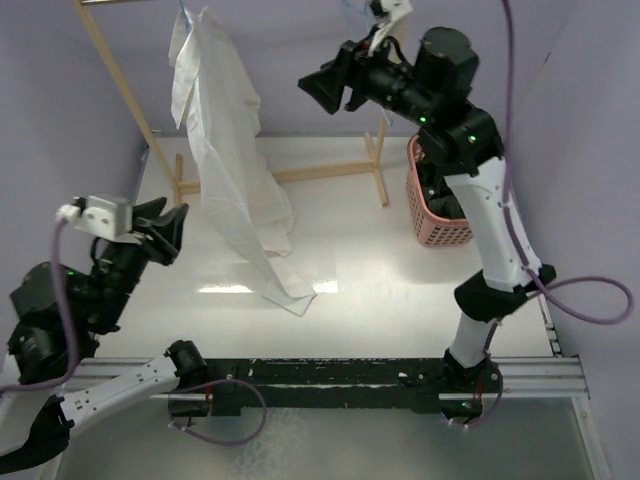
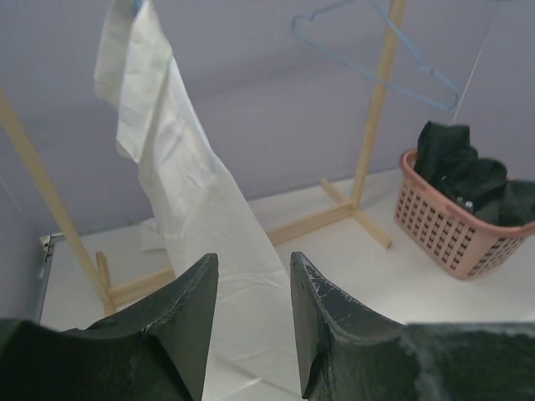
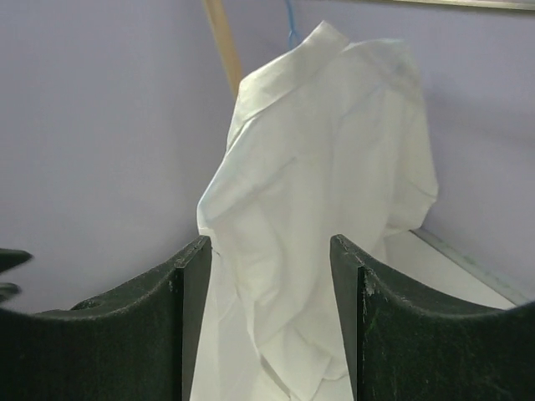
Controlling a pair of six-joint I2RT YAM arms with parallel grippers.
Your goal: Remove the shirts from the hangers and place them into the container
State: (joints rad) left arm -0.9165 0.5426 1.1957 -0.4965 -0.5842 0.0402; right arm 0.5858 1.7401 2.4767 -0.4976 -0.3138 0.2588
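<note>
Seen from above, a large white cloth shirt (image 1: 225, 150) hangs at the left end of the pale wooden rack (image 1: 320, 170). Its lower end lies on the white table (image 1: 400, 290) in front of the rack's foot bar. A salmon-pink plastic basket with lattice sides (image 1: 440, 232) stands just beside the rack's right foot, and a crumpled black shirt (image 1: 440, 195) lies inside it. The left gripper (image 1: 172, 228) is raised well above the table, in front of the rack's left end, near the white shirt but not touching it. The right gripper (image 1: 322, 88) is high, near the rack's right pole. It points toward the white shirt and is well apart from it.

In the left wrist view the two dark fingers (image 2: 188, 326) stand spread with nothing between them, and the white shirt shows behind the gap. An empty light-blue wire hanger (image 2: 334, 56) hangs tilted beside the rack's right pole. The basket with the black shirt is to the right of that pole.

In the right wrist view the fingers (image 3: 351, 326) are also spread and empty. Beyond them the white shirt hangs from a thin blue hanger hook (image 3: 291, 25), just beside the rack's left pole.
</note>
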